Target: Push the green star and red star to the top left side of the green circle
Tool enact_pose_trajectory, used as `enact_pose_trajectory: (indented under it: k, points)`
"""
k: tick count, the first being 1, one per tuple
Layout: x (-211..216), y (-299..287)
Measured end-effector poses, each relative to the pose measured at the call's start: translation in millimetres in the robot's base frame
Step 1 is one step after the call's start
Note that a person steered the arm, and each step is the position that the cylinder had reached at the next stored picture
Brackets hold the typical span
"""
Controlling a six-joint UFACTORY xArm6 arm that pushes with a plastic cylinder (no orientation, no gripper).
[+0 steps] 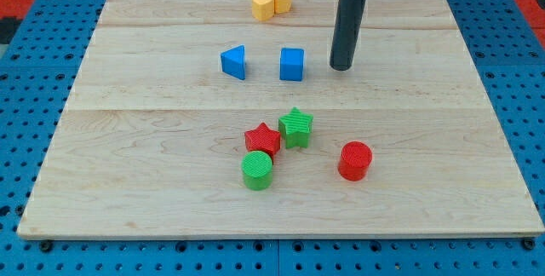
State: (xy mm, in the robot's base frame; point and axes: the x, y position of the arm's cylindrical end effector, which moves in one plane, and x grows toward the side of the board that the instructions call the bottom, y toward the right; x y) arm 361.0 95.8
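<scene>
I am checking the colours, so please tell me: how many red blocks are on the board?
2. The red star lies near the middle, touching the green circle below it. The red cylinder stands apart toward the view's right. None seems hidden.

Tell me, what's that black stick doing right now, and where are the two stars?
My tip right of the blue cube, touching nothing. Red star and green star together, just above the green circle. Path down to them clear.

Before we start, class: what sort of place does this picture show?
Probably a robotics lab bench, not a home or shop. A wooden board lies on a blue perforated base, small ridged blocks such as the green star and red star sit on it, and my tip reaches it.
</scene>
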Motion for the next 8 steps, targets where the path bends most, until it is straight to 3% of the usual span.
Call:
enact_pose_trajectory:
  k: [8]
  points:
    - [11,2]
